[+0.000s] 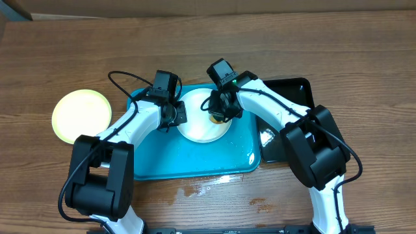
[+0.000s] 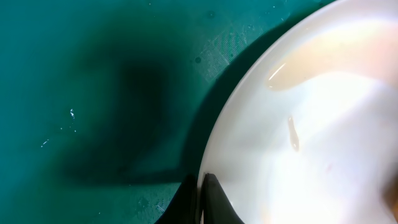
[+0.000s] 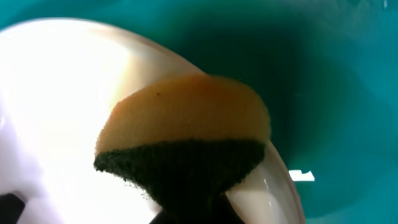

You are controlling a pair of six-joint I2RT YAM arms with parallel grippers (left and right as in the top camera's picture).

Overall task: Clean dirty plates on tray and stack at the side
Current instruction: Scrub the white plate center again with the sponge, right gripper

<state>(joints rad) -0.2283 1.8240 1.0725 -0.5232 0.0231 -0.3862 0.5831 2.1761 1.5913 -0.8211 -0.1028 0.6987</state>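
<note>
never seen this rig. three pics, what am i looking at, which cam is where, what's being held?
Two robot arms at a wooden table. The overhead view shows everything; the other two views come from cameras on each wrist. A turquoise tray holds a white plate. A pale yellow-green plate sits on the table at the side, and a black tray lies beside the turquoise one. The left claw is shut on the white plate's rim. The right claw is shut on a sponge, yellow with a dark scrubbing side, pressed on that plate.

Support: wooden table (image 1: pixel 364 52) | Centre: turquoise tray (image 1: pixel 162 166) is laid flat | Right, touching tray: black tray (image 1: pixel 296 88) | Left, apart: yellow-green plate (image 1: pixel 81 116) | Front, near tray edge: wet patches (image 1: pixel 208 188) are seen.
</note>
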